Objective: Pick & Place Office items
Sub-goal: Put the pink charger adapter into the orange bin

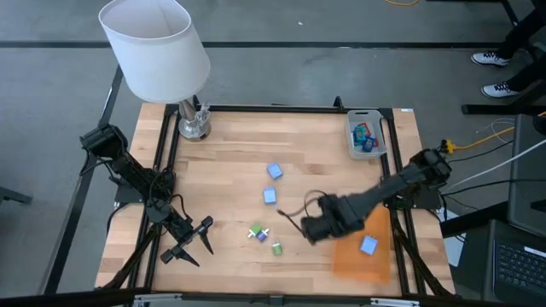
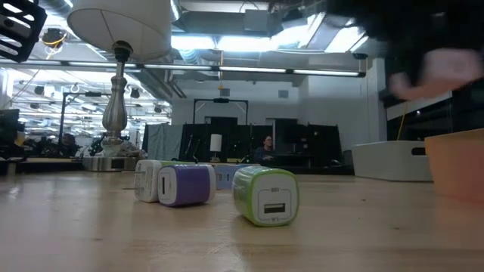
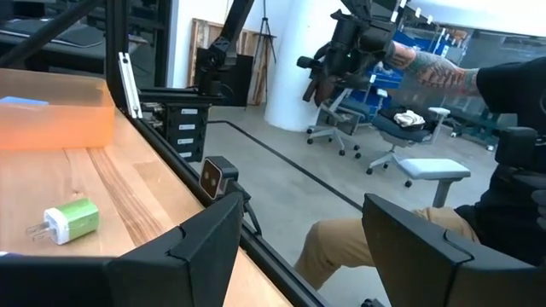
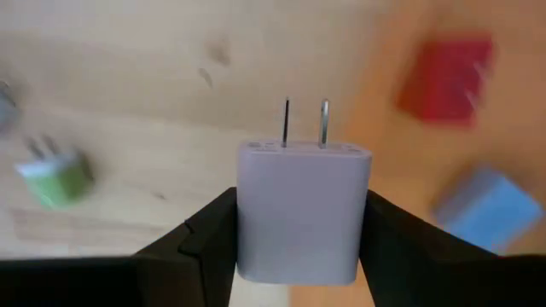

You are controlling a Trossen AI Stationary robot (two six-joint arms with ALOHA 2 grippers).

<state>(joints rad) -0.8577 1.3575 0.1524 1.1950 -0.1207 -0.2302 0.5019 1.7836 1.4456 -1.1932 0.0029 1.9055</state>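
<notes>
The office items are small plug-in chargers. My right gripper (image 1: 311,227) hovers over the table's near right part, beside the orange bin (image 1: 357,261), shut on a pale white charger (image 4: 303,217). Two blue chargers (image 1: 274,171) (image 1: 270,196) lie mid-table. A white-green one (image 1: 254,230), a purple one (image 1: 264,236) and a green one (image 1: 276,249) lie nearer the front. Another blue one (image 1: 368,246) lies in the orange bin. My left gripper (image 1: 193,242) waits open at the near left, pointing level. My right gripper pinches the pale charger by its two opposite side faces (image 4: 249,223) between its two fingers. The fingers come from above, pointing down. The charger is lifted clear of the table, and its two prongs (image 4: 304,124) stick out free beyond the fingers.
A grey tray (image 1: 351,136) holding several coloured pieces stands at the far right corner. A lamp with a white shade (image 1: 156,47) stands at the far left. A black frame (image 1: 281,109) borders the table. A seated person (image 3: 478,128) shows beyond the table's near edge.
</notes>
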